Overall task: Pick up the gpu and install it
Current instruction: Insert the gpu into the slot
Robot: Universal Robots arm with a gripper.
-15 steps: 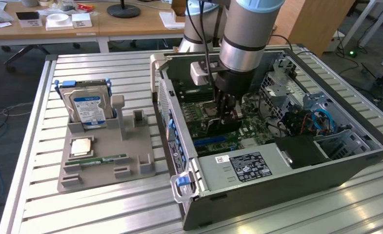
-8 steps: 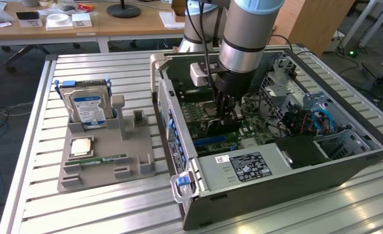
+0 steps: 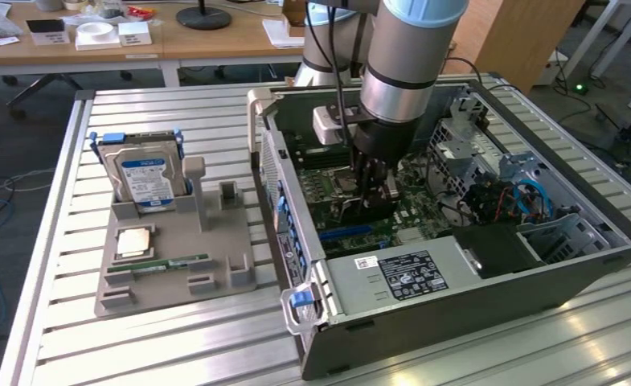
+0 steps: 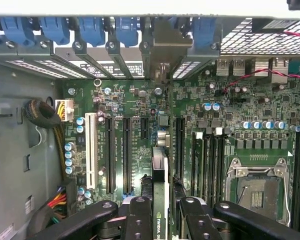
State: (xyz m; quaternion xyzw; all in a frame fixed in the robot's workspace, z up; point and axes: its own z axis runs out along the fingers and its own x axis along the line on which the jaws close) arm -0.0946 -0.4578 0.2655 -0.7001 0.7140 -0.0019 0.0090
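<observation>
Exterior view: the arm (image 3: 401,72) comes down from the top centre of the frame into the open case (image 3: 572,265), which lies on its side on the slatted surface (image 3: 165,346). The claw (image 3: 371,193) is low inside, just above the motherboard (image 3: 342,181). What it carries is lost among dark parts from here. At the left of the frame the tray (image 3: 176,281) holds the hard drive (image 3: 144,181) upright. The case walls ring the claw on every side, and the drive cage (image 3: 476,153) stands close on the frame's right, so the free way looks to be straight up.

Wrist view: the claw (image 4: 162,210) is closed on the gpu (image 4: 160,190), seen edge-on between the two fingers (image 4: 140,220). The card runs away from the camera toward the rear wall, where its bracket (image 4: 165,45) sits among the blue latches (image 4: 90,30). It stands between the black slots (image 4: 126,150) and the RAM slots (image 4: 210,160), in line with them.

The pick-up looks done and the card is at its place in the case. I cannot tell whether its edge is fully pressed into the slot. The grip is not yet let go. Room beside the card is tight, with slots and small parts close on both sides.
</observation>
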